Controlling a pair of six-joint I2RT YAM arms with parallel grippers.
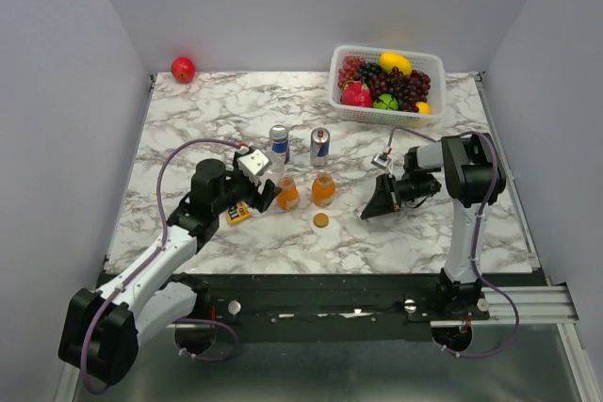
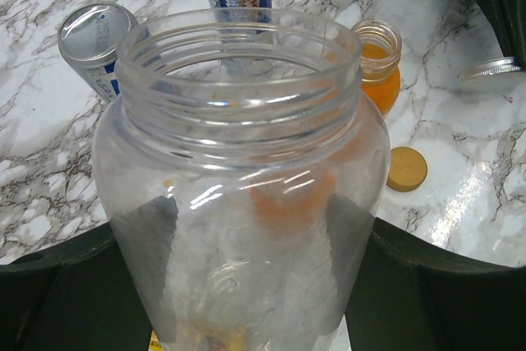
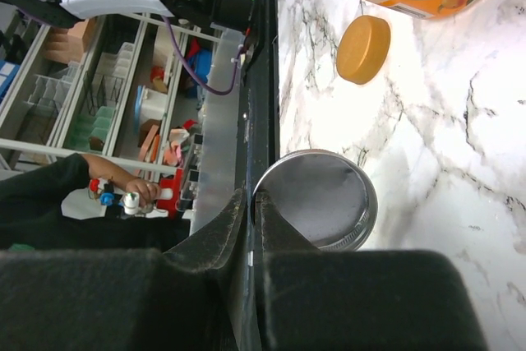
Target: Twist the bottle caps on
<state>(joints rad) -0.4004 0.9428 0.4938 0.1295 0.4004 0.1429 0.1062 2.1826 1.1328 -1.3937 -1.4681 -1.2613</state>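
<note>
My left gripper [image 2: 251,285] is shut on the clear glass jar [image 2: 238,170], one black finger on each side; the jar's threaded mouth is uncovered. Seen from above, that left gripper [image 1: 259,193] stands beside two small orange bottles [image 1: 286,194] [image 1: 323,189]. The right-hand bottle [image 2: 378,67] has a bare neck. An orange cap [image 1: 321,220] lies loose on the marble in front of them. My right gripper [image 3: 251,196] pinches the rim of the silver lid [image 3: 325,199], jaws nearly together, low over the table to the right of the bottles. The lid [image 2: 491,68] also shows in the left wrist view.
Two blue-and-silver drink cans [image 1: 279,141] [image 1: 320,146] stand just behind the bottles. A white basket [image 1: 377,116] of fruit sits at the back right and a red apple [image 1: 183,69] at the back left. A small yellow packet [image 1: 237,214] lies under the left gripper.
</note>
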